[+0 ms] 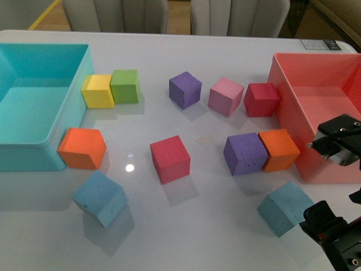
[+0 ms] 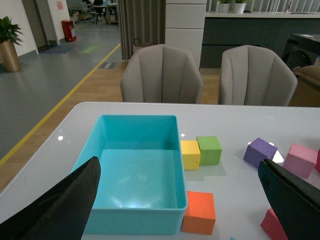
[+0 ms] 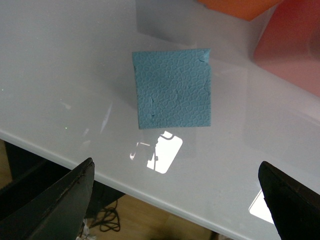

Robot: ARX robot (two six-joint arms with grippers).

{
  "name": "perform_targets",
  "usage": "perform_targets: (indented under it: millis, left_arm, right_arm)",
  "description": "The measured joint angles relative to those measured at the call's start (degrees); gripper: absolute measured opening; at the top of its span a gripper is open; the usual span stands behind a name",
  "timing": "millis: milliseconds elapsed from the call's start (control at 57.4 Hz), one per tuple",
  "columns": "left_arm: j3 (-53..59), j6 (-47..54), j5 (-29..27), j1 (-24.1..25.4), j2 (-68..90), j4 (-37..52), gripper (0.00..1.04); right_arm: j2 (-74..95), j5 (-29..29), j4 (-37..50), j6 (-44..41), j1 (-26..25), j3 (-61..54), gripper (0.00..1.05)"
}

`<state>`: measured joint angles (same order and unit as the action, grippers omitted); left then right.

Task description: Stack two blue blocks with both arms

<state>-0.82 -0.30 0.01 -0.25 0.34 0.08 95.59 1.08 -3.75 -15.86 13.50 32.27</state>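
Two blue blocks lie near the table's front edge. One blue block (image 1: 100, 199) sits at the left, below an orange cube, with no gripper near it. The other blue block (image 1: 285, 208) sits at the right. My right gripper (image 1: 311, 182) hangs open just right of it. In the right wrist view this blue block (image 3: 172, 89) lies ahead of the open right gripper (image 3: 176, 167), apart from both fingers. My left gripper (image 2: 179, 170) is open and empty, held level, short of the teal bin and an orange cube. The left arm is out of the front view.
A teal bin (image 1: 34, 149) stands at the left and a pink bin (image 1: 293, 113) at the right. Yellow, green, purple, pink, red and orange cubes are scattered between them, with a red cube (image 1: 170, 159) in the middle. The table's front edge (image 3: 150, 192) runs close under the right gripper.
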Motion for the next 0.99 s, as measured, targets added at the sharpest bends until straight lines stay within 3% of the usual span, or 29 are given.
perform_targets:
  millis: [819, 993]
  left_arm:
    - [0.00, 0.00, 0.00, 0.00, 0.00, 0.00, 0.96]
    - [0.00, 0.00, 0.00, 0.00, -0.02, 0.00, 0.96]
  right_arm:
    - [25.22, 0.35, 3.28, 1.29, 0.44, 14.93, 0.96]
    - [25.83, 0.57, 4.07, 1.03, 0.44, 14.95, 0.69]
